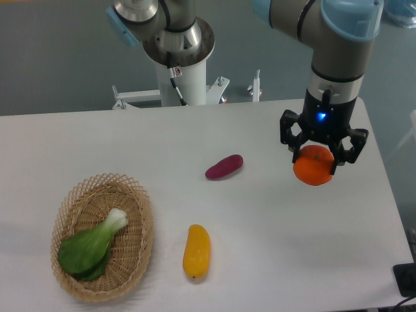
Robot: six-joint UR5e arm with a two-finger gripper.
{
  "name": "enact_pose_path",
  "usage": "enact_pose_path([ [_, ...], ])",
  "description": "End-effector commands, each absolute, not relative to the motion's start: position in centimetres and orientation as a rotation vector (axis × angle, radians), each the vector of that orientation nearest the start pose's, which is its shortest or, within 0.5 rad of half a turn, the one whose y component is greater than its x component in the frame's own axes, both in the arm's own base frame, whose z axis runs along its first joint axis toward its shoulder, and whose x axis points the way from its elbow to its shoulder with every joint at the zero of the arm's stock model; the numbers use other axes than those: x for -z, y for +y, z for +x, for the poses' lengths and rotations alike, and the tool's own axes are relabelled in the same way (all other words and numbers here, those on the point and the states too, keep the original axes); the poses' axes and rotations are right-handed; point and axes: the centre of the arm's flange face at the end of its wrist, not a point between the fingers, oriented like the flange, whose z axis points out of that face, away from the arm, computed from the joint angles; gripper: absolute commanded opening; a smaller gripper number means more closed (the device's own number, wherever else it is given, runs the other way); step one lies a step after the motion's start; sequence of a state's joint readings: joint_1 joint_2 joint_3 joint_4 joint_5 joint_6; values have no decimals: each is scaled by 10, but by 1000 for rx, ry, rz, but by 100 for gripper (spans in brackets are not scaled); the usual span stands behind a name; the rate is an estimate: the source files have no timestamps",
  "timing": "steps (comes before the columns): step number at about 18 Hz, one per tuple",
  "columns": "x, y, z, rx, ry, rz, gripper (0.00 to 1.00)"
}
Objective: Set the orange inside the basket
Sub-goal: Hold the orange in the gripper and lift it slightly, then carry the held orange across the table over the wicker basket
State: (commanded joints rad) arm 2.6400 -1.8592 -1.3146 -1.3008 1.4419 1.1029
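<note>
At right of centre in the frame, the black two-finger gripper (318,156) hangs from the grey and pale-blue arm, pointing down over the white table (273,247). A blue light glows on its body. Its fingers are closed in around the top and sides of the round, bright orange, glossy-skinned citrus fruit (314,167), and it has hold of it. The orange sits between the finger ends, its lower half showing below them. The fruit is well clear of the table.

Lower left of the frame: the oval, light tan woven wicker basket (130,250) rests on the table, well apart from the orange. Inside it lies a green leafy vegetable with a pale white stalk (91,246), stalk end toward the upper right.

Centre of the frame: a purple oblong sweet potato (224,167) lies on the table, tilted, between basket and gripper.

Lower centre: an elongated yellow-orange mango-like fruit (196,251) lies just right of the basket, not touching it.

Top of the frame, left of centre: the arm's white and metal base column (182,58) stands behind the table's far edge.
</note>
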Motion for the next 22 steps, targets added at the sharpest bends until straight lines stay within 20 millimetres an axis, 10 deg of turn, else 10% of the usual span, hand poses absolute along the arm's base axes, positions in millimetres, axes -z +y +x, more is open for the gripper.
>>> enact_pose_path([
  [11,-479,450,-469,-201,12,-2900,71],
  [22,-459,560,-344,-176,-310,-2767,71],
])
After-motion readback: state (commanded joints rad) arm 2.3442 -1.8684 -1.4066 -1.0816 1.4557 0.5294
